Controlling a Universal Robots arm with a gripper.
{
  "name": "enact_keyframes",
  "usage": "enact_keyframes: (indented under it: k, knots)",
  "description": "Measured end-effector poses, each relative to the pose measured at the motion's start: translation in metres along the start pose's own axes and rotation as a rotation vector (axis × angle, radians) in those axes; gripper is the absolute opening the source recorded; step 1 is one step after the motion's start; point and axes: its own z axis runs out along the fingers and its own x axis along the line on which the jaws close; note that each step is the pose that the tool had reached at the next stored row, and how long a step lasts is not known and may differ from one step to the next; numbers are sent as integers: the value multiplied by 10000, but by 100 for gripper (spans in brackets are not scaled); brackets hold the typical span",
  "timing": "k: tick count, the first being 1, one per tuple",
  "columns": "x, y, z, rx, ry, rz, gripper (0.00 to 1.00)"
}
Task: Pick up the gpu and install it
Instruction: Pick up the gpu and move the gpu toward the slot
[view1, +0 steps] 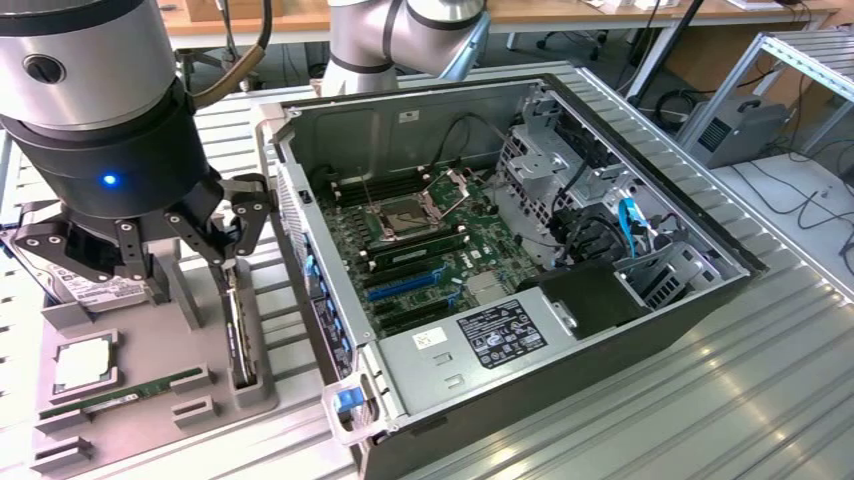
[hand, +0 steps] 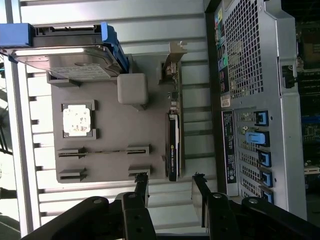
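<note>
Stiffness and little weight are what I expect of the gpu (hand: 172, 145), though it is fragile. I judge the flat faces near its upper edge the place to pinch, clear of the metal bracket end. It stands on edge in a slot of the grey fixture (hand: 110, 125), beside the open computer case (view1: 400, 120). My gripper (hand: 170, 179) hangs over it, jaws spread wide, holding nothing.

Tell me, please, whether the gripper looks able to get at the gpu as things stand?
Probably yes: the gripper is open and roughly in line with the gpu, which stands on edge in the grey holder with nothing covering it. The computer case beside it stands apart.
</note>
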Motion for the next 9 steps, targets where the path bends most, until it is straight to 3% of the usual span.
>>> enact_keyframes:
  k: [9]
  knots:
    - [0, -6, 26, -1, 0, 0, 48]
